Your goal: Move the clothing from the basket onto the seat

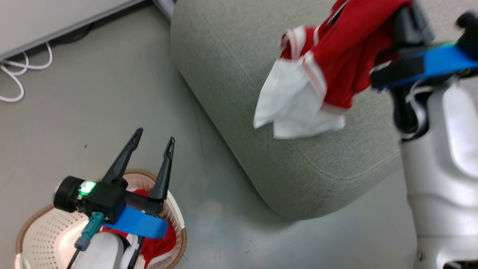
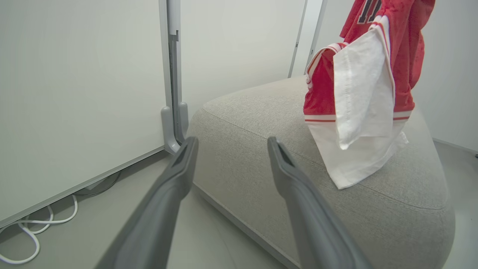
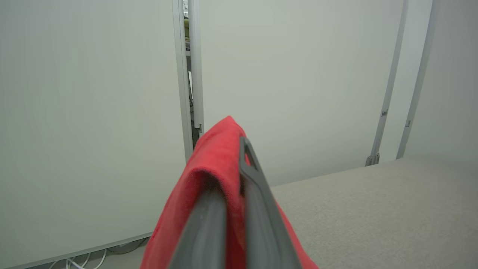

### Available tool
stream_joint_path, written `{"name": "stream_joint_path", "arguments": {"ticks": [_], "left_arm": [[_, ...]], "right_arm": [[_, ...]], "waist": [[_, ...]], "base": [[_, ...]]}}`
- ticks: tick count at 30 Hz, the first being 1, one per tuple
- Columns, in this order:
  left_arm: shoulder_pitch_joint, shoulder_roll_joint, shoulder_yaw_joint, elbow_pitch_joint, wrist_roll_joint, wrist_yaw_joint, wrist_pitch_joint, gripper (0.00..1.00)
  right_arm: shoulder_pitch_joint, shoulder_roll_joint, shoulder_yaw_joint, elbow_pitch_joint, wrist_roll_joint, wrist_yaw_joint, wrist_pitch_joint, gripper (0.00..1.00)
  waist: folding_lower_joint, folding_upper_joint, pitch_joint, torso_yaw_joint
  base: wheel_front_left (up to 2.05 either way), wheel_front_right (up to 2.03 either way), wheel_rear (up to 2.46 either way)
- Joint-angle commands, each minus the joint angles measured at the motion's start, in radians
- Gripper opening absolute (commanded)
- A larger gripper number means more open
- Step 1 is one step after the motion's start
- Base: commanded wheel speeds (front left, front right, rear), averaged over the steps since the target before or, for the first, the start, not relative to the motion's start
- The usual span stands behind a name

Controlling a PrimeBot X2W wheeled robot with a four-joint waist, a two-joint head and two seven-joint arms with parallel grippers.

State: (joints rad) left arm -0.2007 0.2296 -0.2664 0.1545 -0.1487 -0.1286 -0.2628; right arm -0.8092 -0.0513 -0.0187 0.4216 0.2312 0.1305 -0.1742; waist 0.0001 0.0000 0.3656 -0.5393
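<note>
A red garment (image 1: 347, 52) with white panels and stripe trim hangs from my right gripper (image 3: 233, 164), which is shut on its red fabric. It dangles over the grey seat (image 1: 239, 93), white hem lowest; I cannot tell whether it touches the cushion. From the left wrist the same garment (image 2: 373, 74) hangs over the seat (image 2: 261, 130). My left gripper (image 1: 155, 134) is open and holds nothing, hovering above the cream basket (image 1: 31, 224) at the lower left. More red clothing (image 1: 166, 239) lies in the basket, partly hidden by the left wrist. Between the left gripper's (image 2: 232, 142) spread fingers I see the seat's corner.
Grey floor lies between the basket and the seat. White cables (image 1: 15, 82) trail along the foot of a pale wall panel (image 1: 56, 18) at the upper left. A grey panel post (image 2: 171, 112) stands beside the seat's corner. My pale right forearm (image 1: 444, 168) fills the right side.
</note>
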Motion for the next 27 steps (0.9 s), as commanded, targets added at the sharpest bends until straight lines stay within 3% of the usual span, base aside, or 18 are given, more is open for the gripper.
{"name": "stream_joint_path", "arguments": {"ticks": [1, 5, 14, 18, 27], "left_arm": [[-0.025, 0.017, 0.009, -0.013, 0.008, 0.001, -0.003, 1.0], [-0.063, 0.046, 0.007, -0.043, 0.018, 0.001, -0.003, 1.0], [-0.147, 0.082, -0.026, -0.106, 0.033, 0.0, 0.003, 1.0], [-0.17, 0.091, -0.045, -0.124, 0.036, -0.001, 0.004, 1.0], [-0.192, 0.093, -0.056, -0.149, 0.041, 0.009, 0.002, 1.0]], "right_arm": [[-0.061, 0.001, -0.037, 0.008, -0.016, 0.0, -0.001, 0.0], [-0.192, -0.004, -0.167, 0.043, -0.101, 0.0, 0.006, 0.0], [-0.419, -0.109, -0.453, 0.129, -0.253, 0.0, -0.006, 0.0], [-0.45, -0.137, -0.56, 0.177, -0.309, 0.0, -0.016, 0.0], [-0.394, -0.128, -0.744, 0.333, -0.436, 0.0, -0.065, 0.0]], "waist": [[-0.0001, 0.0, 0.061, 0.031], [-0.0001, 0.0, 0.137, 0.061], [-0.0001, 0.0, 0.278, 0.168], [-0.0001, 0.0, 0.318, 0.203], [-0.0001, 0.0, 0.359, 0.252]], "base": [[0.0, 0.0, 0.0], [0.0, 0.0, 0.0], [0.0, 0.0, 0.0], [0.0, 0.0, 0.0], [0.0, 0.0, 0.0]]}}
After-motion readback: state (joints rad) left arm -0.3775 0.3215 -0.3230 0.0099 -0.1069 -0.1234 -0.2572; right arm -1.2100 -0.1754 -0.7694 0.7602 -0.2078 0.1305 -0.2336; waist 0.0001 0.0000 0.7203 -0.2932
